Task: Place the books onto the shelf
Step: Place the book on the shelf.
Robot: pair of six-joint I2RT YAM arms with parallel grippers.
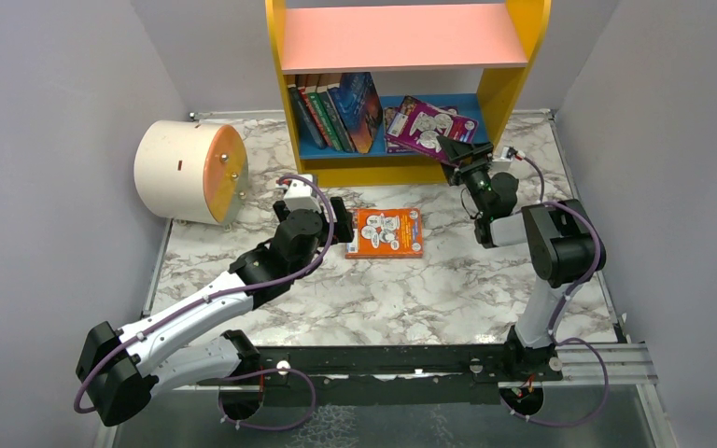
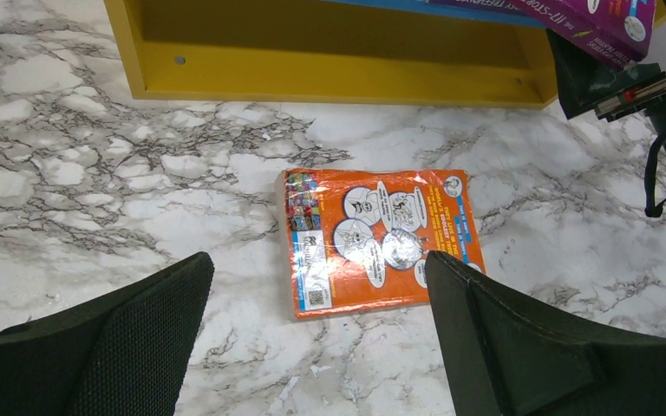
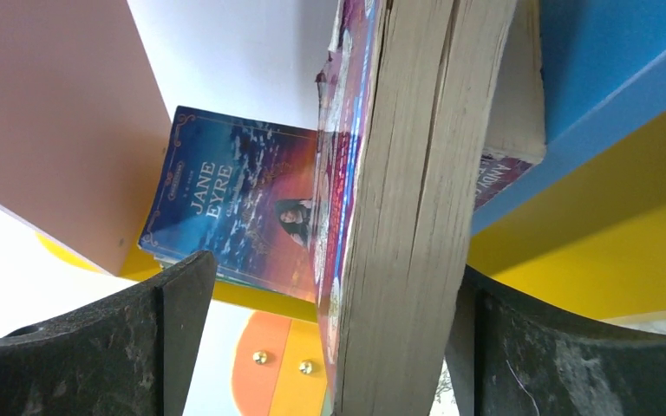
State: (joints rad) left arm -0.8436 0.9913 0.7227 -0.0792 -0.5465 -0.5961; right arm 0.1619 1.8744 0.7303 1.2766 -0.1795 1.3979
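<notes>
Several books (image 1: 331,112) lean upright on the shelf (image 1: 523,75). One purple book (image 1: 425,121) overhangs its right front edge, loose between the parted jaws of the right gripper (image 1: 462,149). One orange book (image 1: 385,232) lies flat on the table (image 1: 485,289), unshelved, beside the left gripper (image 2: 316,260), whose jaws are apart.

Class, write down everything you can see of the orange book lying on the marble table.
The orange book is a thin paperback with a glossy cover carrying white cartoon bubbles and a strip of small coloured pictures along one edge. It lies flat and closed on the marble table, in front of the shelf. Only the table touches it; the open left end effector hangs above it.
</notes>
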